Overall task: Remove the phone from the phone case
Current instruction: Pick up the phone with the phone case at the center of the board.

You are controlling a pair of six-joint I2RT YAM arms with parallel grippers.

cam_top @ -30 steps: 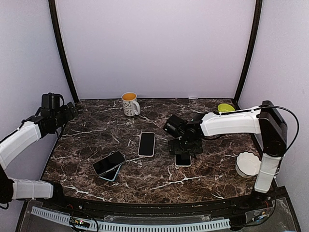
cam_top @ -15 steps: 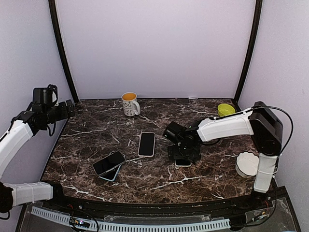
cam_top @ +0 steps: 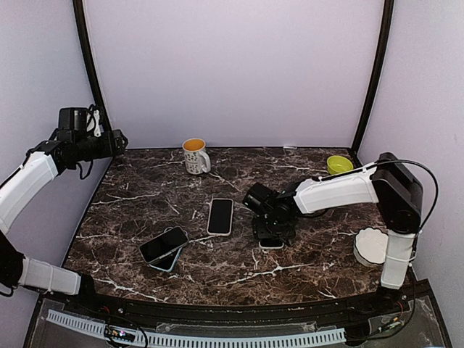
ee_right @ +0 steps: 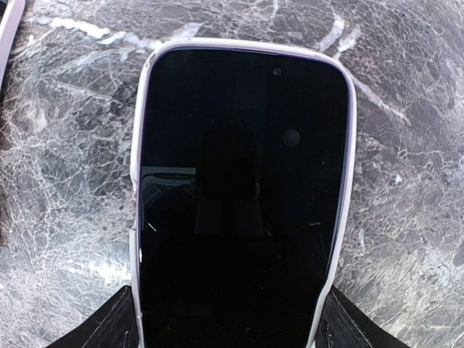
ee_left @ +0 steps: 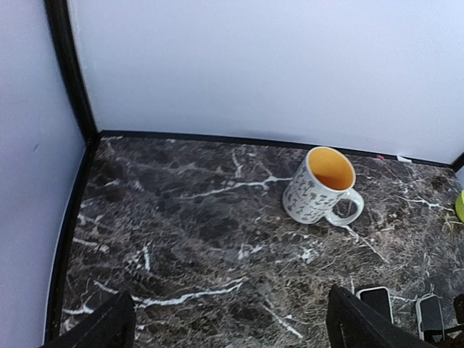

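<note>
Right arm has dropped since a second ago, so the right gripper (cam_top: 270,230) now sits over the phone (ee_right: 239,196), jaws spread along both long edges of its white case (ee_right: 135,217). Looks like they're squeezing already. Left gripper (ee_left: 229,322) has swung up, well left of the mug (cam_top: 194,155), wide open with nothing in it. Phone lies flat on the bench (cam_top: 312,264), front-right of the mug. Glass looks slick and stiff and the case rim bendy, so I'd peel at a corner.
</note>
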